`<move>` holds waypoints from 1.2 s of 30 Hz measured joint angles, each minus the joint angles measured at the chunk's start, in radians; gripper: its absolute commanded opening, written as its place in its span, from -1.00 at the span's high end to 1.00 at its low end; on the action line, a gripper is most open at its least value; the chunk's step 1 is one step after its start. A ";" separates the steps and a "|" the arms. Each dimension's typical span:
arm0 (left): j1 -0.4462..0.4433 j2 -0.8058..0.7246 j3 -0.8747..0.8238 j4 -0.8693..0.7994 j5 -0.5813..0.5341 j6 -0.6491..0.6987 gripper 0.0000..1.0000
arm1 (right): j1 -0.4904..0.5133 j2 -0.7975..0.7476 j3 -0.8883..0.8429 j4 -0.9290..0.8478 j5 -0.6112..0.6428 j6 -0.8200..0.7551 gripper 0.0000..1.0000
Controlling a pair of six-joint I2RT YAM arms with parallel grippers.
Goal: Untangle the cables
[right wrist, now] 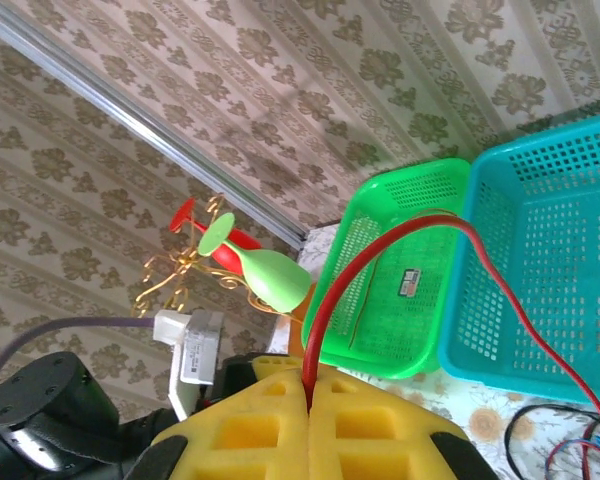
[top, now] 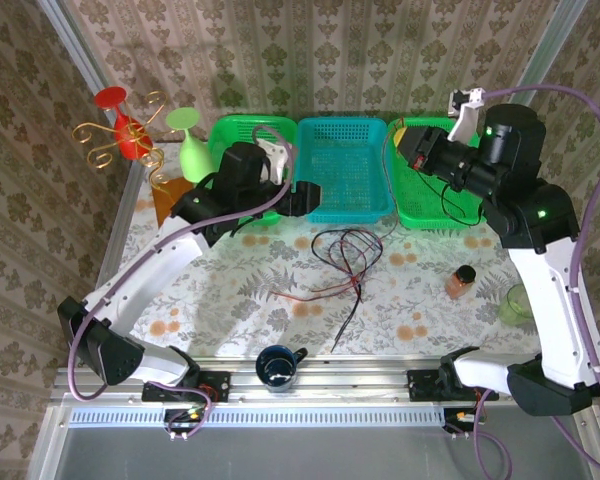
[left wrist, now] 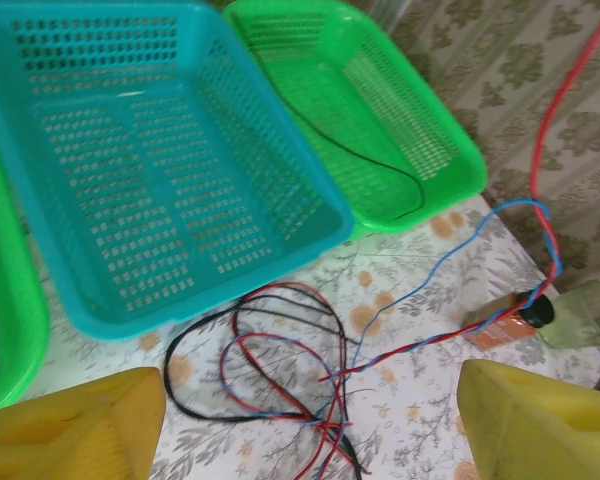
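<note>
I'd call this early going: one black cable (left wrist: 350, 145) lies alone in the right green basket (left wrist: 460, 160), but the knot of black and red-blue cables (top: 345, 255) sits unsorted on the table (top: 230, 290), just in front of the teal basket (top: 355, 212). My right gripper (right wrist: 308, 395) is clamped on a red cable (right wrist: 311, 350) running up from that knot. My left gripper (left wrist: 310, 420) hangs well above the knot, fingers wide apart.

bright, even light; wrist views slightly soft.
</note>
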 measured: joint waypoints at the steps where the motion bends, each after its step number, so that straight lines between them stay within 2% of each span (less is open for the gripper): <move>1: -0.007 0.002 0.005 0.008 0.007 0.010 -0.54 | 0.000 0.000 0.004 0.000 -0.008 0.000 1.00; 8: -0.029 0.060 0.116 0.090 0.085 0.032 -0.55 | 0.000 0.001 0.005 0.019 -0.074 0.034 1.00; 15: -0.043 0.199 0.225 0.205 0.181 0.019 -0.55 | 0.000 -0.008 -0.029 0.055 -0.117 0.070 1.00; 22: -0.077 0.316 0.257 0.326 0.184 0.021 -0.52 | 0.013 -0.030 -0.099 0.095 -0.151 0.118 1.00; 23: -0.079 0.328 0.257 0.349 0.181 0.017 -0.45 | 0.014 -0.036 -0.111 0.101 -0.152 0.125 1.00; 24: -0.080 0.340 0.257 0.378 0.178 0.009 -0.29 | 0.014 -0.043 -0.122 0.107 -0.154 0.133 1.00; 26: -0.080 0.364 0.257 0.439 0.178 -0.018 0.43 | 0.014 -0.052 -0.133 0.113 -0.158 0.142 1.00; 28: -0.080 0.389 0.257 0.499 0.185 -0.040 0.85 | 0.014 -0.059 -0.135 0.114 -0.158 0.143 1.00; 29: -0.080 0.400 0.257 0.520 0.188 -0.051 0.96 | 0.014 -0.062 -0.135 0.114 -0.158 0.143 1.00; 35: -0.084 0.433 0.257 0.588 0.220 -0.086 1.00 | 0.014 -0.067 -0.135 0.109 -0.158 0.143 0.99; 36: -0.083 0.433 0.257 0.598 0.221 -0.090 1.00 | 0.014 -0.068 -0.135 0.107 -0.158 0.142 0.72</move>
